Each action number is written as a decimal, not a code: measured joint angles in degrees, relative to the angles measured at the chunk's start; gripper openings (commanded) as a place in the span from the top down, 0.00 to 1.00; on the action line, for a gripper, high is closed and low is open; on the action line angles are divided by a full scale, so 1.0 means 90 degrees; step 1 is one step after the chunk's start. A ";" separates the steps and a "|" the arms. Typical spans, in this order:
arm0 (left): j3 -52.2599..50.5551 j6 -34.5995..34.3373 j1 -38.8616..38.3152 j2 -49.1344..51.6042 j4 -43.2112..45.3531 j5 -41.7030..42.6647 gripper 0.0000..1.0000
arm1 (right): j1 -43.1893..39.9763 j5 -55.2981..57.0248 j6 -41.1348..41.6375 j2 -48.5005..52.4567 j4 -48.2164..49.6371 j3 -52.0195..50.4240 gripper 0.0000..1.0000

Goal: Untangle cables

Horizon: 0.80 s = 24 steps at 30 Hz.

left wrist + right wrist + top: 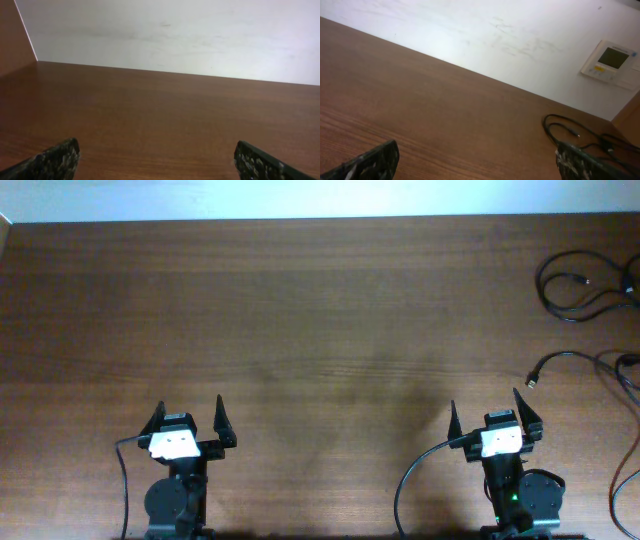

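Thin black cables lie as separate strands at the table's right edge. One looped cable sits at the far right. Another strand with a pale plug tip lies nearer, trailing off the right edge. The looped cable also shows in the right wrist view ahead of the right finger. My left gripper is open and empty near the front edge, far from the cables. My right gripper is open and empty, just in front of the pale-tipped strand. In the wrist views both sets of fingers, left and right, are spread wide over bare wood.
The brown wooden table meets a white wall at the back. A wall-mounted controller shows in the right wrist view. Thin black cables run from the grippers to the front edge.
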 measured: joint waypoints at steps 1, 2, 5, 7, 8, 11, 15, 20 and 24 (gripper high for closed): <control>0.0000 0.0000 0.0000 0.0000 0.0000 0.0000 0.01 | 0.0000 0.0000 0.0000 0.0000 0.0000 0.0000 0.01; 0.0000 0.0000 0.0000 0.0000 0.0000 0.0000 0.01 | 0.0000 0.0000 0.0000 0.0000 0.0000 0.0002 0.01; 0.0000 0.0000 0.0000 0.0000 -0.0002 0.0000 0.01 | 0.0000 0.0000 -0.0005 0.0000 0.0000 0.0000 0.01; 0.0000 0.0000 0.0000 0.0000 0.0000 -0.0002 0.01 | 0.0000 0.0000 -0.0002 0.0000 0.0000 0.0002 0.01; 0.0000 0.0000 0.0000 0.0000 0.0000 -0.0002 0.01 | 0.0000 0.0000 0.0000 0.0000 0.0000 0.0000 0.01; 0.0000 0.0000 0.0000 0.0000 0.0000 -0.0002 0.01 | 0.0000 0.0000 0.0002 0.0000 0.0000 0.0000 0.01; 0.0000 0.0000 0.0000 0.0000 0.0000 -0.0022 0.01 | 0.0000 0.0000 0.0192 0.0000 0.0000 0.0000 0.01; 0.0000 0.0000 0.0000 0.0000 0.0000 -0.0022 0.01 | 0.0000 0.0289 0.1445 0.0000 -0.0027 0.0000 0.01; 0.0000 0.0000 0.0000 0.0000 0.0000 -0.0024 0.01 | 0.0000 0.0498 0.1916 0.0000 -0.0027 0.0000 0.01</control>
